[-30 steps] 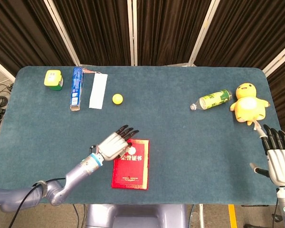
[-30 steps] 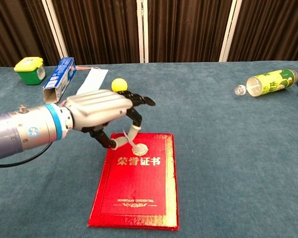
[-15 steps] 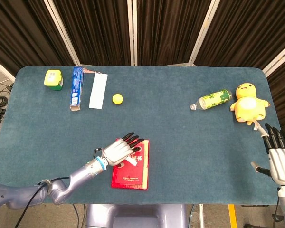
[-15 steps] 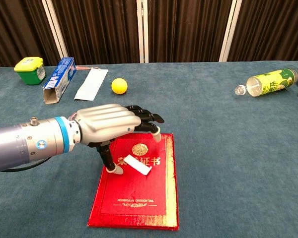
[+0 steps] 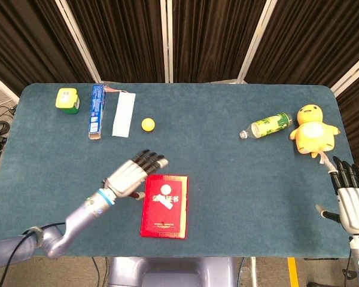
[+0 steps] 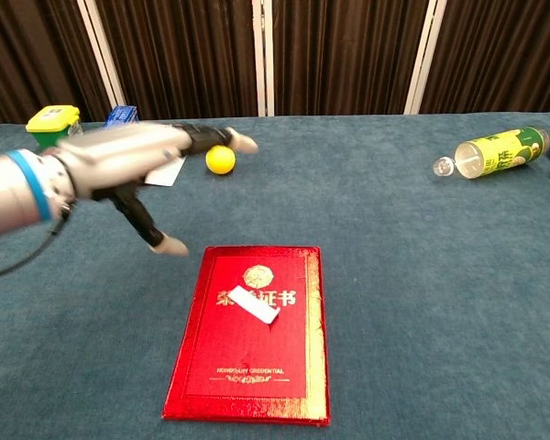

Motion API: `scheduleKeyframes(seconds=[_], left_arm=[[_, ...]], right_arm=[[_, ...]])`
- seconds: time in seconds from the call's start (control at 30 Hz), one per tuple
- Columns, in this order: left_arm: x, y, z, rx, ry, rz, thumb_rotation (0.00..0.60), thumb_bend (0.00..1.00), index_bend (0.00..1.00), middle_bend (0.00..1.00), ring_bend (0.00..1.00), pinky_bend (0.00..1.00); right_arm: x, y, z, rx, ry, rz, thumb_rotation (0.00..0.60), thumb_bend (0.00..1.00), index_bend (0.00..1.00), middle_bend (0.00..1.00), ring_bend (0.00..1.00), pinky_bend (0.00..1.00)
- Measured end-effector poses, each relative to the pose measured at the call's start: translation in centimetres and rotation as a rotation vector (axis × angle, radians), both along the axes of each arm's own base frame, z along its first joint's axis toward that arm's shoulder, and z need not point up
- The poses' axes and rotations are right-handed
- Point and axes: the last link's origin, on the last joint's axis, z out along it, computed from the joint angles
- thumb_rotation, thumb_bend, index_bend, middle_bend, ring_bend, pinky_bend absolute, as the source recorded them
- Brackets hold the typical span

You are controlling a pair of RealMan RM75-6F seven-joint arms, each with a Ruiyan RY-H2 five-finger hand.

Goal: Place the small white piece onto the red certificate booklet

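Observation:
The red certificate booklet point(image 5: 164, 205) point(image 6: 255, 333) lies flat near the table's front edge. The small white piece point(image 5: 166, 203) point(image 6: 253, 304) rests on its cover, across the gold lettering, with nothing touching it. My left hand point(image 5: 132, 174) point(image 6: 133, 165) hovers to the left of the booklet, fingers spread and empty, blurred in the chest view. My right hand point(image 5: 352, 200) stays at the table's right front corner, fingers spread, holding nothing.
A yellow ball point(image 5: 148, 124) point(image 6: 220, 159), a white slip point(image 5: 124, 114), a blue box point(image 5: 96, 110) and a green-yellow container point(image 5: 67, 99) sit at the back left. A green bottle point(image 5: 267, 126) point(image 6: 489, 152) and a yellow plush toy point(image 5: 313, 130) lie at the right.
My left hand let the white piece go onto the booklet, then lifted and pulled back to the left, clear of the booklet. The right hand stayed still.

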Motion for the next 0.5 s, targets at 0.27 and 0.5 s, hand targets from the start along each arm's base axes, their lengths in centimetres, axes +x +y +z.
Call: scheduleKeyframes(seconds=[0.27, 0.5], left_arm=[[-5.2, -0.1, 8.3, 0.221, 0.026, 0.183, 0.6, 0.0, 0.0, 0.0, 0.0, 0.0], [-8.4, -4.9, 13.5, 0.397, 0.036, 0.416, 0.6, 0.0, 0.0, 0.0, 0.0, 0.0]], right_arm=[[0.4, -0.2, -1.2, 0.035, 0.009, 0.017, 0.6, 0.47, 0.09, 0.0, 0.0, 0.0], [2.0, -1.6, -4.6, 0.195, 0.071, 0.121, 0.6, 0.66, 0.09, 0.0, 0.0, 0.0]])
